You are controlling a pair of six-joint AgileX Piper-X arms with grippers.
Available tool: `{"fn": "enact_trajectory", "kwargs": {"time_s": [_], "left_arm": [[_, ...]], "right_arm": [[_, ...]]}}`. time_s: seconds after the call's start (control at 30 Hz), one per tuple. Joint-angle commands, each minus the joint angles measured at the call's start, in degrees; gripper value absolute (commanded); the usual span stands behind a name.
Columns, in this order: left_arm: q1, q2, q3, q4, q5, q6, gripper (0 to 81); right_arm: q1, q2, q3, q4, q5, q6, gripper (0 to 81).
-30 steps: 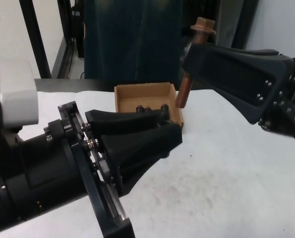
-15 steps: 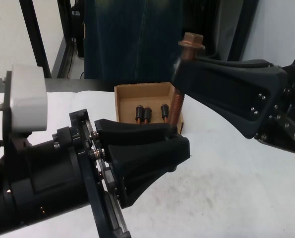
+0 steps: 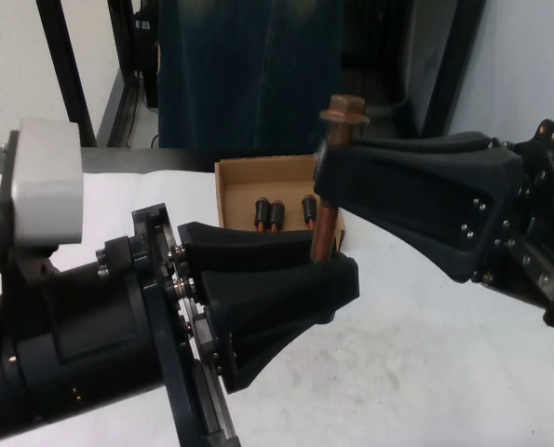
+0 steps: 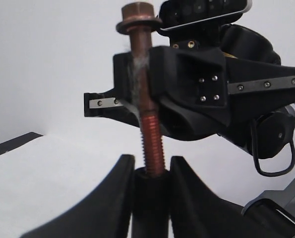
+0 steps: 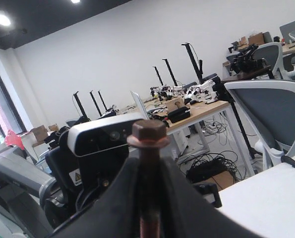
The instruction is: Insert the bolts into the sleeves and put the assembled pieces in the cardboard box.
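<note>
While right fingers clamp the copper bolt, left fingers grip the black sleeve (tip at its mouth)

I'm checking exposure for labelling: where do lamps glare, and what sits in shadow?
Right wrist view: ceiling lamps glare; the bolt head is dim against the pale wall. Left wrist view: bolt well lit, sleeve nearly black. High view: cardboard box interior evenly lit, no glare.

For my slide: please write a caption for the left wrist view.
Right gripper holds the copper bolt, its threaded tip in the black sleeve gripped by the left gripper.
</note>
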Motion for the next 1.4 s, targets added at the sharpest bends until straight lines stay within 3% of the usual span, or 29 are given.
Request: {"fn": "enact_trajectory", "kwargs": {"time_s": [0.0,0.67,1.0,1.37], "left_arm": [[-0.3,-0.2,-0.2,-2.9,2.5,0.6,0.9],[-0.2,-0.8,-0.4,-2.0,2.1,3.3,0.9],[-0.2,-0.8,-0.4,-1.7,-2.6,4.5,0.9],[-0.2,-2.1,-0.4,-1.8,-2.7,2.6,0.9]], "right_arm": [[0.1,-0.2,0.0,1.0,-1.2,-1.6,0.3],[-0.1,-0.2,0.0,2.6,-1.9,-3.3,0.3],[-0.1,-0.2,-0.4,1.2,-2.0,-4.8,0.3],[-0.1,-0.2,-0.5,1.7,-2.0,-7.7,0.3]]}}
